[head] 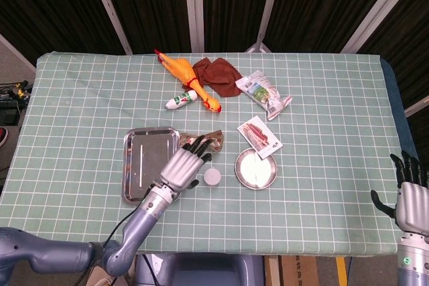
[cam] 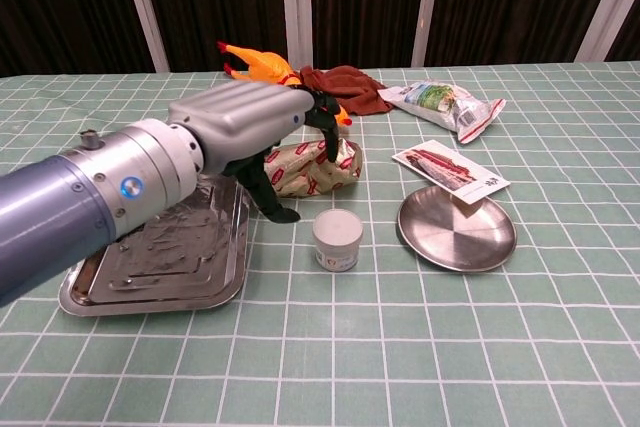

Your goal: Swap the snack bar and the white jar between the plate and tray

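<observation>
Tray (head: 137, 165) bare, plate (head: 255, 169) bare but for a card's corner (jar (head: 212, 177) between)

Bench (head: 335, 185) covered with a green cloth (cam: 480, 347) in a white grid pattern. Behind it, dark curtain panels (head: 53, 11) divided by pale slanted struts (head: 106, 5).
</observation>
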Robot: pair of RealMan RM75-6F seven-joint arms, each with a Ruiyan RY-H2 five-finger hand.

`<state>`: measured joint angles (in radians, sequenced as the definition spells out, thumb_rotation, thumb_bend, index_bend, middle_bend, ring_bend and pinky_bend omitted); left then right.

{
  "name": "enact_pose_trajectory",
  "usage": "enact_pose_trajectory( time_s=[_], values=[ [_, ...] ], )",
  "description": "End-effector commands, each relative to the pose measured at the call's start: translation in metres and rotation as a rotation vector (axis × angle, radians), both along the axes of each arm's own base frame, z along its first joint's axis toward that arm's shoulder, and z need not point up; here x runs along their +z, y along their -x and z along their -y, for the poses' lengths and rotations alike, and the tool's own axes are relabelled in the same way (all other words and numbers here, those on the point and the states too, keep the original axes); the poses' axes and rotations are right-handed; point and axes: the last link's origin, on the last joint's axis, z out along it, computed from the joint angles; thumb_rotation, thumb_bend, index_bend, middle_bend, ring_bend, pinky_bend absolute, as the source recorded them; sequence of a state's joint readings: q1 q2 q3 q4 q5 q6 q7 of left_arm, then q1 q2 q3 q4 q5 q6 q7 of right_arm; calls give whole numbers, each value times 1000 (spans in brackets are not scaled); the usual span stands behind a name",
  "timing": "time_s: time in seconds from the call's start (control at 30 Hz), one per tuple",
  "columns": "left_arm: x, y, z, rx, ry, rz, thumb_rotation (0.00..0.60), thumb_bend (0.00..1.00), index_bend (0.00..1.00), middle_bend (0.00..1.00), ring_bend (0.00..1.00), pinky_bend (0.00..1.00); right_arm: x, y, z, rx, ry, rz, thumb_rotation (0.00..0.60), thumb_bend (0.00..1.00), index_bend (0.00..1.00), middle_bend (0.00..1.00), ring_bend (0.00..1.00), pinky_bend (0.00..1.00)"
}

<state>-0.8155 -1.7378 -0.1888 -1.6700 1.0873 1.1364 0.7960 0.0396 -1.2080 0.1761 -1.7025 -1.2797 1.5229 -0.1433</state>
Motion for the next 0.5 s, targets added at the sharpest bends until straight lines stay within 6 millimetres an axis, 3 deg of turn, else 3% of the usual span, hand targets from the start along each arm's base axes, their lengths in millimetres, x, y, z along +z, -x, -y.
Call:
enact_pose_trajectory(
  time_s=[0.03, 0.23, 0.5],
  values=[
    [13, 7, -4, 12, -27, 18, 600, 262, 343, 59, 54, 296, -1, 0, 0, -3, -4, 0, 600, 284, 149, 72, 44, 0],
    [24, 18, -18, 51, -47, 47, 600, 218, 341, 59, 54, 294, -4, 0, 1, -7, -15, -3, 600, 281, 149, 72, 44, 0],
    [12, 10, -40, 114, -27, 113, 600, 211, 331, 44, 32, 215, -10, 1, 3, -17, -31, -19, 600, 280, 149, 72, 44, 0]
  ],
)
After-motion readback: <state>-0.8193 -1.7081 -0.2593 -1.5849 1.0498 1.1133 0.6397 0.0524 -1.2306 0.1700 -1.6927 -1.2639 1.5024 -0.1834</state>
